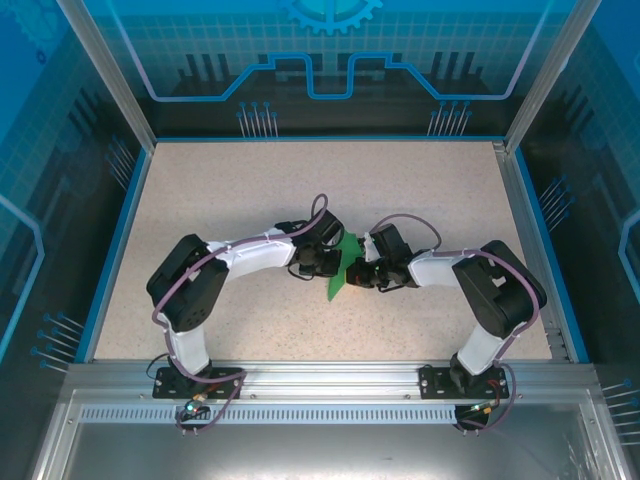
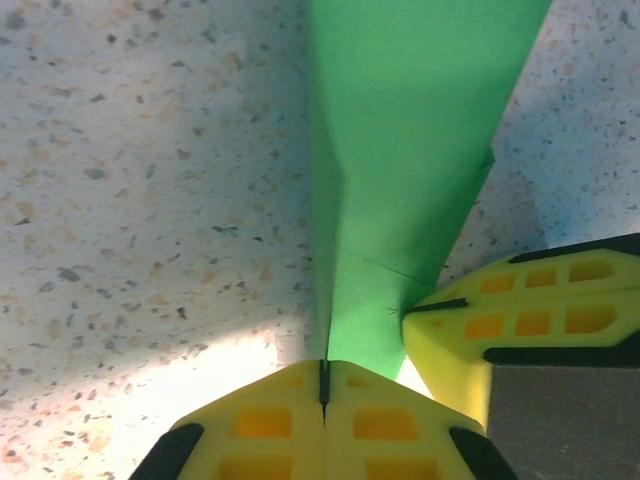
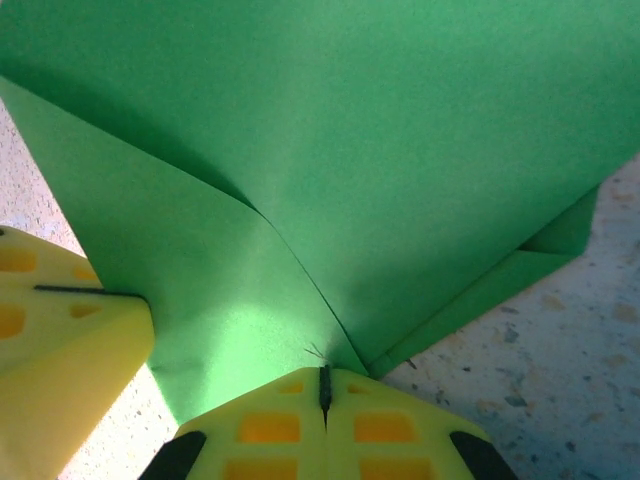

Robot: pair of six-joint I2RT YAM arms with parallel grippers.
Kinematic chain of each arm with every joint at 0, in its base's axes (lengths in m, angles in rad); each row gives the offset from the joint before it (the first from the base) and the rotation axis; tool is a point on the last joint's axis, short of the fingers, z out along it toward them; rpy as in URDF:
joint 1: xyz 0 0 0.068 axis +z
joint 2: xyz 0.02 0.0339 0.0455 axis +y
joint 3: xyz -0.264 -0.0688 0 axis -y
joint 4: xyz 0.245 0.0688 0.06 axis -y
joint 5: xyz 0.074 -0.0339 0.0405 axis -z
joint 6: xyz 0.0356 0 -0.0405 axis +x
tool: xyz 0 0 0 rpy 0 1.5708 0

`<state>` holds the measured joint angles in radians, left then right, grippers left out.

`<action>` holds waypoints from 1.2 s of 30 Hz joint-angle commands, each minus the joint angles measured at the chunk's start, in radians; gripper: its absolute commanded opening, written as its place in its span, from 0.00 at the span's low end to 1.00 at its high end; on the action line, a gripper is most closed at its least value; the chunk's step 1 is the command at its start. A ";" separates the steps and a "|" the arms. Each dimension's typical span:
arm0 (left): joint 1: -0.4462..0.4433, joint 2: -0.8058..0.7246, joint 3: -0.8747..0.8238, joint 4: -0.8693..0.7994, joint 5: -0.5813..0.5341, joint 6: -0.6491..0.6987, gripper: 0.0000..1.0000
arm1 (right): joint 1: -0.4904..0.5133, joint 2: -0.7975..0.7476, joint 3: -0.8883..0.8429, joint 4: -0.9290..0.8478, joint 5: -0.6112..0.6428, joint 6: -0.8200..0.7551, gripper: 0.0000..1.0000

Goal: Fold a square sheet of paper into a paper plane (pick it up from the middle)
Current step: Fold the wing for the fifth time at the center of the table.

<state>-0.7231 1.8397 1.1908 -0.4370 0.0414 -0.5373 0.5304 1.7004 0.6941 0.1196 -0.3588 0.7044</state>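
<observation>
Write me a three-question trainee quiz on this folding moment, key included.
1. Multiple choice: what do the left hand and right hand both pinch? A) green paper B) a cloth C) nothing
2. True or false: the paper is a flat, uncreased square.
3. Short answer: in the top view, where on the table do the two hands meet?

Key
1. A
2. False: folds and creases show in both wrist views.
3. Near the middle.
</observation>
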 commanded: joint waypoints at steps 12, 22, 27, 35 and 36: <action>-0.018 0.046 0.047 -0.008 0.062 0.004 0.04 | 0.006 0.042 -0.014 0.014 0.012 -0.005 0.00; -0.017 0.056 0.063 0.033 0.101 -0.031 0.04 | 0.000 0.045 -0.041 0.059 0.000 0.007 0.00; -0.017 0.068 0.078 0.039 0.102 -0.048 0.04 | 0.000 0.048 -0.048 0.071 -0.001 0.009 0.00; -0.017 0.092 0.079 0.062 0.114 -0.064 0.04 | -0.001 0.044 -0.062 0.096 -0.004 0.008 0.00; -0.016 0.094 0.079 0.060 0.115 -0.059 0.04 | -0.001 0.044 -0.064 0.097 -0.005 0.007 0.00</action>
<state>-0.7322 1.9003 1.2430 -0.4072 0.1284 -0.5854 0.5224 1.7050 0.6556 0.2035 -0.3855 0.7139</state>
